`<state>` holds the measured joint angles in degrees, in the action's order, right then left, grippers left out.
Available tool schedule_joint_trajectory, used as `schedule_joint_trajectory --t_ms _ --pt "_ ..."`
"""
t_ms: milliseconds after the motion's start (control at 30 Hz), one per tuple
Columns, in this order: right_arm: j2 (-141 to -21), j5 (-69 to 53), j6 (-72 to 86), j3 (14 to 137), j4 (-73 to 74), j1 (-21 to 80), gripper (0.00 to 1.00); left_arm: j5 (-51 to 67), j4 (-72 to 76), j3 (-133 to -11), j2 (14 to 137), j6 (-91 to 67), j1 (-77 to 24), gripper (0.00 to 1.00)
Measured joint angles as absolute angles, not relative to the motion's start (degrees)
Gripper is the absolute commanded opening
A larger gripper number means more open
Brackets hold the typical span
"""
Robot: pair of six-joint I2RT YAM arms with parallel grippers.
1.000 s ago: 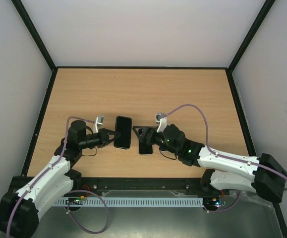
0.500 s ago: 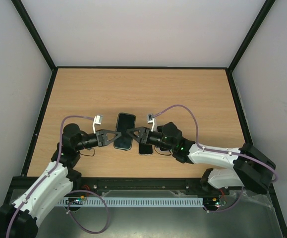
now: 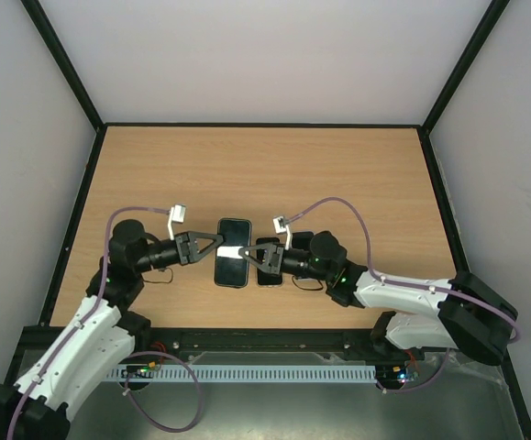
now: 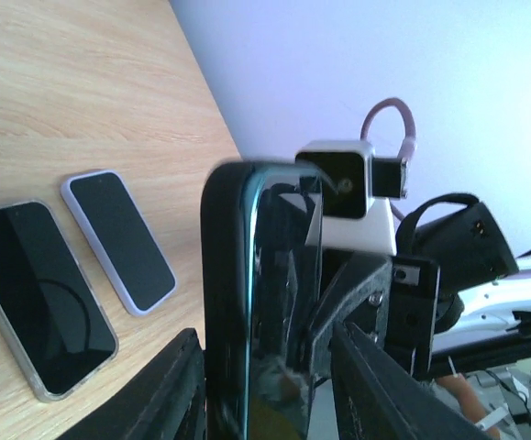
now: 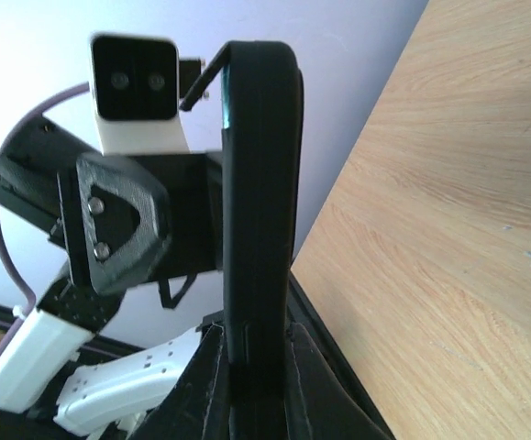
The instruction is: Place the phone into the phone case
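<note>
The black phone case (image 5: pixel 260 183) is held flat above the counter (image 3: pixel 265 174), near the middle of its front half, and the phone (image 4: pixel 279 321) sits inside it: a thin teal line of the phone's side runs along the case's lip, and the glossy screen faces outward. Whether the lower corners are fully seated cannot be told. The right arm's fingers (image 5: pixel 203 385) pinch the case across its thickness, one pressed on each face. The left arm's fingers (image 4: pixel 169 394) stand spread on either side of the opposite edge, with a gap showing beside the screen. On the wood just right of the held case lie a clear-cased phone (image 4: pixel 40 298) and a lavender-cased phone (image 4: pixel 118 240), side by side, screens up, close under the right arm's wrist. From above, the two arms meet nose to nose over the case, well back from the front edge. Bare wood stretches from there to the far edge and toward both side walls (image 3: pixel 27 202).
</note>
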<state>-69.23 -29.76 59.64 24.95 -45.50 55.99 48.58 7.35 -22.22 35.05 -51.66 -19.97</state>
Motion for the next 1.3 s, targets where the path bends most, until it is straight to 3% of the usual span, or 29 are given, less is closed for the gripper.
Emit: schedule_joint_trajectory --t_ms 167,233,367,667,700,800,933,1167,1300 --pt "-68.62 -33.26 58.7 24.77 -45.74 56.16 0.02 46.22 3.09 -27.66 37.8 -47.31 -19.94 0.38" --pt "-68.49 -34.46 58.41 24.6 -45.74 56.4 0.02 45.76 2.15 -29.04 38.96 -45.82 -19.94 0.3" --pt "-68.51 -35.75 58.3 24.51 -45.6 56.77 0.02 44.91 0.62 -30.33 40.8 -43.03 -19.92 0.03" --pt "-70.0 -34.33 59.31 24.86 -45.89 56.8 0.02 40.58 -7.7 -34.63 41.3 -36.05 -20.25 0.03" --pt "-70.76 -34.13 59.42 25.08 -46.13 56.82 0.02 39.66 -9.04 -35.16 41.45 -35.16 -20.25 0.08" --pt "-73.08 -33.82 59.75 25.69 -47.22 56.88 0.02 36.95 -12.36 -36.21 41.65 -33.47 -20.25 0.36" --pt "-75.59 -31.38 58.39 26.3 -45.47 57.25 0.02 31.66 -16.45 -37.15 41.65 -32.23 -19.86 0.64" --pt "-83.07 -25.23 54.35 31.38 -37.1 56.14 0.02 23.07 -22.81 -39.75 40.16 -31.68 -19.79 0.97" --pt "-90.13 -24.36 53.82 35.14 -36.1 53.91 0.03 19.31 -26.15 -40.56 39.11 -31.97 -19.79 1.0"
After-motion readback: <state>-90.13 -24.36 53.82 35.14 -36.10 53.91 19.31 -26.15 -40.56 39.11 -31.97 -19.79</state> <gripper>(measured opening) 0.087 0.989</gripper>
